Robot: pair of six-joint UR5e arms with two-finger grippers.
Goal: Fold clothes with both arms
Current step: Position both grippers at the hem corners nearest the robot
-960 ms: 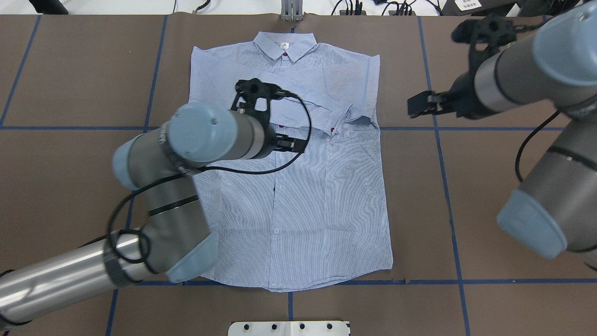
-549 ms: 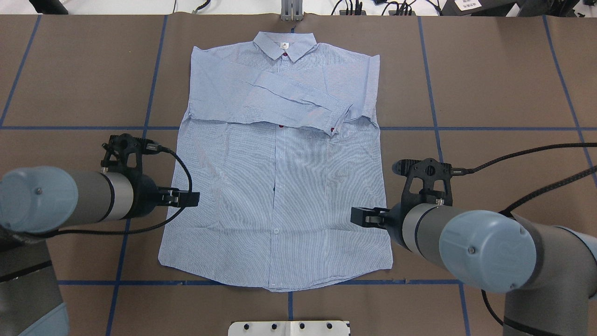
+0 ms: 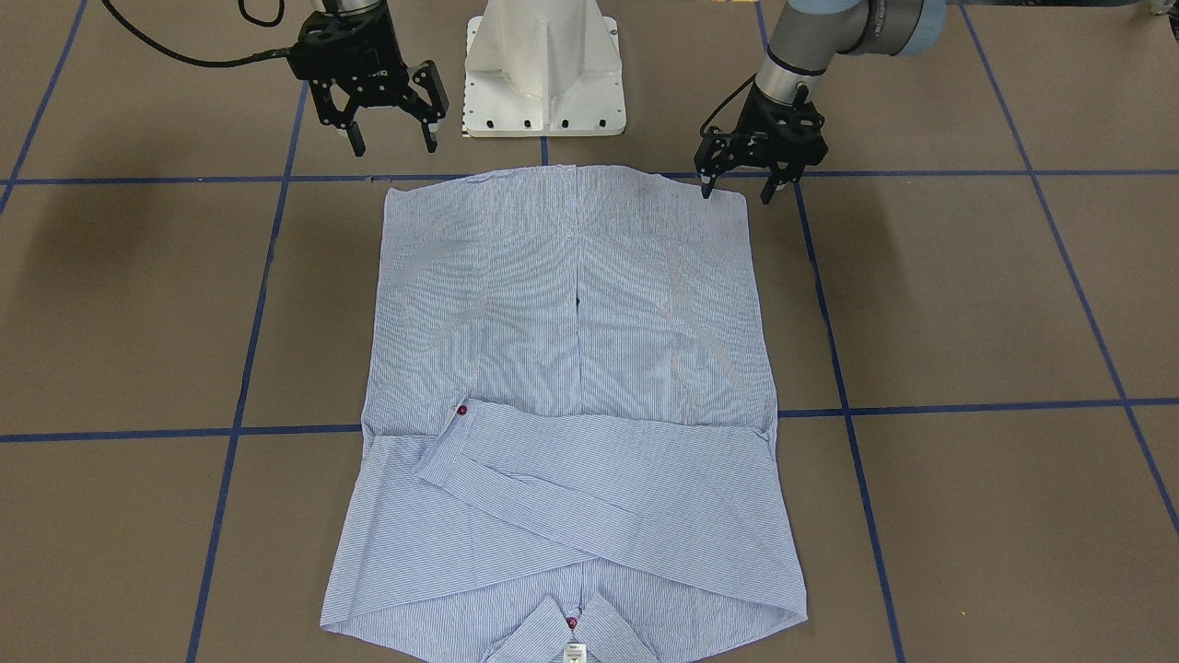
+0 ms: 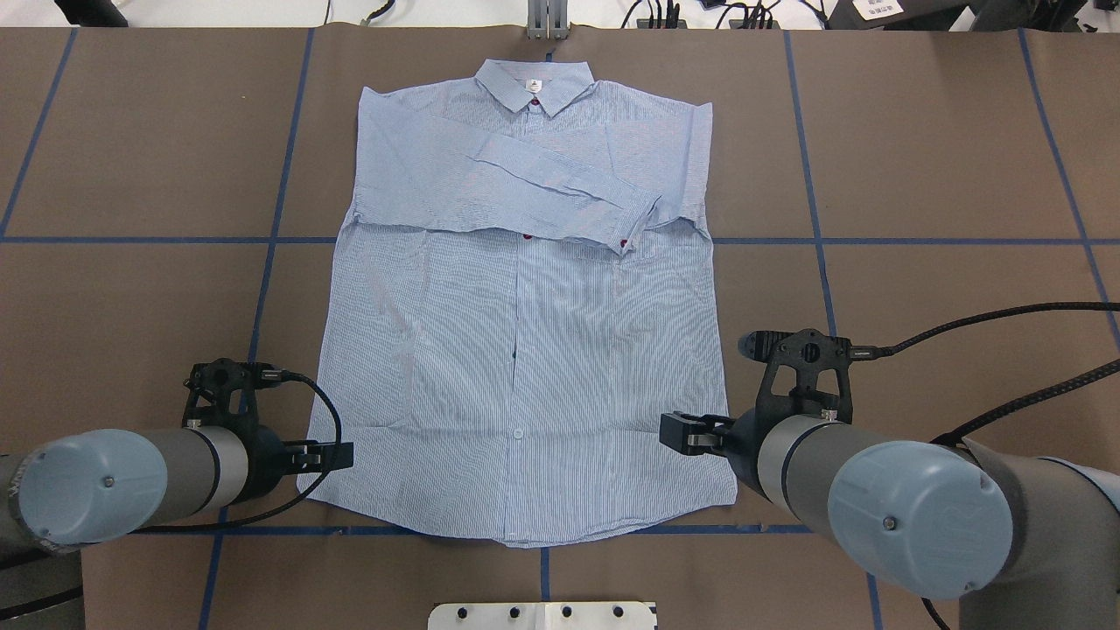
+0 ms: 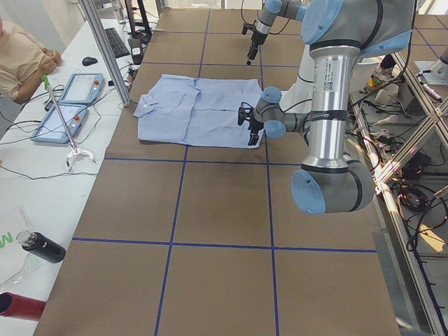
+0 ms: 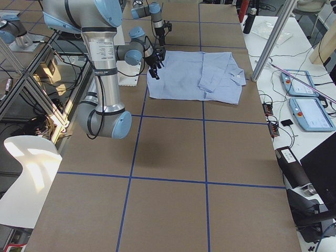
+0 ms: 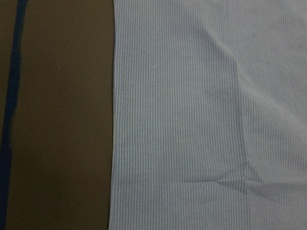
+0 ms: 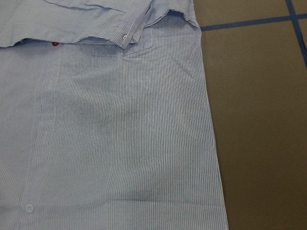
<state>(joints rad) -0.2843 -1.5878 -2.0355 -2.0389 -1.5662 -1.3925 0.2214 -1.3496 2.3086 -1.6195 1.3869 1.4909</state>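
step: sleeves point(image 4: 542, 188) are lying crossed; left gripper point(image 3: 735, 191) and right gripper point(image 3: 394, 145) are lining up at the hem point(image 4: 525, 535) for the bottom fold.
next: each is needing to pinch a hem corner, lifting together toward the collar point(image 4: 535, 86).
shirt point(image 4: 525, 350): lying flat on the table point(image 4: 919, 175), collar far from the robot.
pose: both are pointing down, jaws wide; left is hovering low at its corner, right higher, just off its own.
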